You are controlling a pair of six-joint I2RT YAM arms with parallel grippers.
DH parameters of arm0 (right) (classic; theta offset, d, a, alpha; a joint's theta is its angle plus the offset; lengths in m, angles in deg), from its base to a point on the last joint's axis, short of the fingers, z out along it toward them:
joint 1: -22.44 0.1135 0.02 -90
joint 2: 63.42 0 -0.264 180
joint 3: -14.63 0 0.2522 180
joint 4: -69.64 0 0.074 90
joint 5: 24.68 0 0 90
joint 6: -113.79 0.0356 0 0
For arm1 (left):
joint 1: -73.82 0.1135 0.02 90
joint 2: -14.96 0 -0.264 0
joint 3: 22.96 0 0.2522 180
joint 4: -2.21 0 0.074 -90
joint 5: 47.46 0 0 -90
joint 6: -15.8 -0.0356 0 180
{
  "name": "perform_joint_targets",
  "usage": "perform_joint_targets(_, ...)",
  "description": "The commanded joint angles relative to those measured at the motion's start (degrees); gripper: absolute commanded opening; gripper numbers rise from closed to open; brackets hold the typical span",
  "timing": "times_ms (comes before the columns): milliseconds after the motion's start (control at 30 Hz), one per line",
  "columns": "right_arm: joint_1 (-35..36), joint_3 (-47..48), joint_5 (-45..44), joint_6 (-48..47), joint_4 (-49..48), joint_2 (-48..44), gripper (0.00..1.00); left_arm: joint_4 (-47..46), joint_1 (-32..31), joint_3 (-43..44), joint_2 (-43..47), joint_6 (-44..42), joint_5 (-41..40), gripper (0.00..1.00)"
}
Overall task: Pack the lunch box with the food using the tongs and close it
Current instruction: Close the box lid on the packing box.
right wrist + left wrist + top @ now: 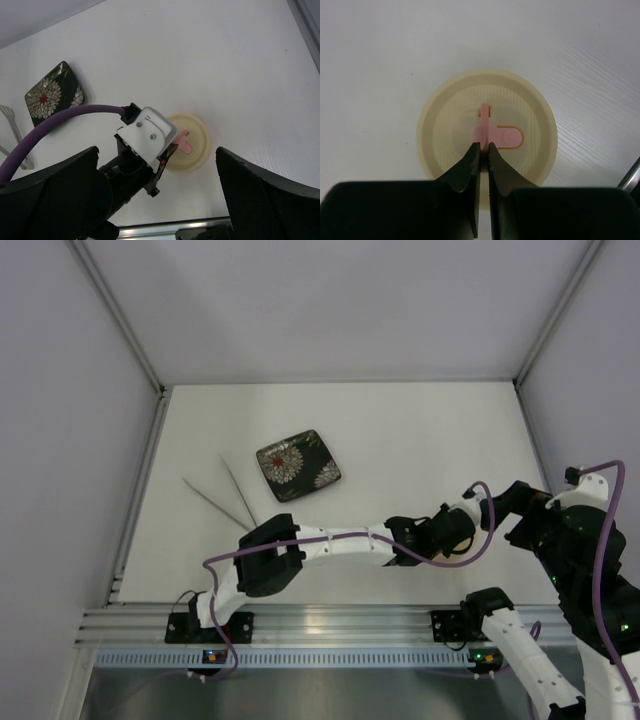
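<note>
The lunch box (pixel 440 125) is a cream round shape seen from above, its lid carrying a pink tab (pixel 507 136). My left gripper (pixel 484 146) is over its middle, fingers pinched together on the pink tab. In the right wrist view the same lunch box (pixel 197 137) sits near the table's front edge under the left gripper (pixel 172 150). In the top view that gripper (pixel 445 532) hides the box. The tongs (pixel 225 498) lie on the table left of the plate. No food shows. My right gripper (pixel 156 150) hangs above, wide open and holding nothing.
A dark square plate with flower patterns (pixel 298 460) lies left of the table's centre, with nothing on it. The left arm (pixel 330 545) stretches across the front. A metal rail (pixel 340 625) runs along the near edge. White walls enclose the table.
</note>
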Motion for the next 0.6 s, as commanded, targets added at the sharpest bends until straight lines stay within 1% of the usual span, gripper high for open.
perform_joint_targets(0,-0.84,0.63,1.50,-0.29,0.03,-0.37,0.99,-0.28,0.39,1.74,-1.48,-0.26,-0.96,0.00)
perform_joint_targets(567,-0.84,-0.08,1.24,-0.47,0.03,-0.72,0.99,0.07,1.36,1.65,-3.16,-0.17,1.32,0.00)
